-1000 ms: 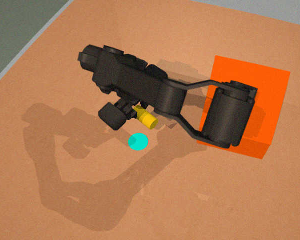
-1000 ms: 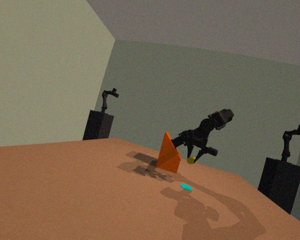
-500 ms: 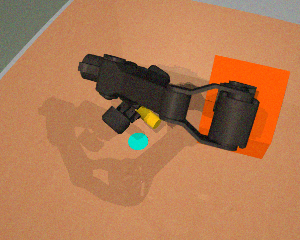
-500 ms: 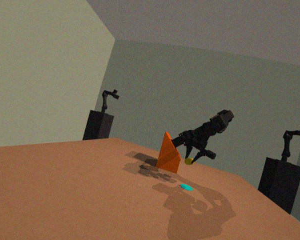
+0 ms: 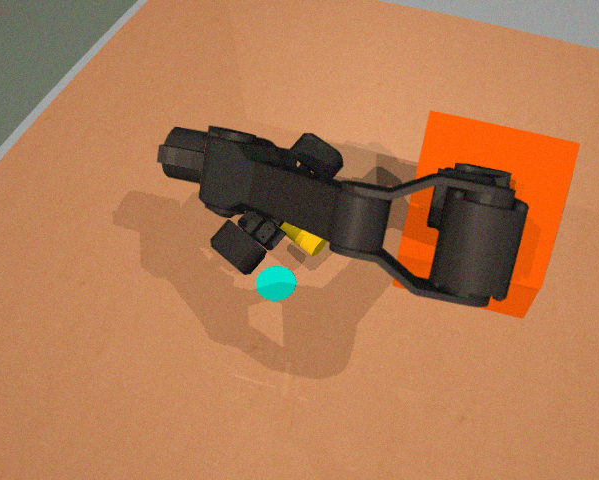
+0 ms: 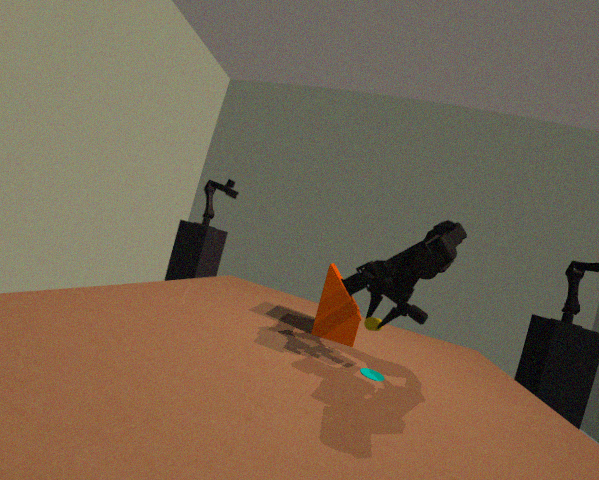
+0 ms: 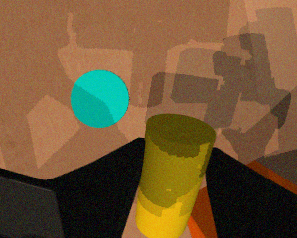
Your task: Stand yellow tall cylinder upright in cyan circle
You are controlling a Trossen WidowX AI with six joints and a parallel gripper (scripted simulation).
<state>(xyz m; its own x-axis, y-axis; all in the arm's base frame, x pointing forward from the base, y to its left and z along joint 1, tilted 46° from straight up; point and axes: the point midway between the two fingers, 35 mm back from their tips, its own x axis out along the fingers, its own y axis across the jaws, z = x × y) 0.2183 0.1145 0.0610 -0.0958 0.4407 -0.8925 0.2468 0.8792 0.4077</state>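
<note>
The yellow tall cylinder [image 5: 309,241] [image 6: 372,323] [image 7: 173,169] is held between the fingers of my gripper [image 6: 374,322] [image 7: 176,151], which is shut on it. The cylinder is tilted, with one end face toward the wrist view's middle, and it hangs above the table. In the top view the arm hides its other end and most of the fingers. The cyan circle [image 5: 276,283] [image 6: 371,374] [image 7: 99,99] lies flat on the table with nothing standing on it. In the wrist view it is up and left of the cylinder.
A large orange block [image 5: 501,139] [image 6: 335,310] with a slanted outline stands beside the arm, under its forearm in the top view; an edge shows at lower right in the wrist view [image 7: 282,180]. Two dark pedestals [image 6: 193,253] [image 6: 557,361] with small arms stand beyond the table.
</note>
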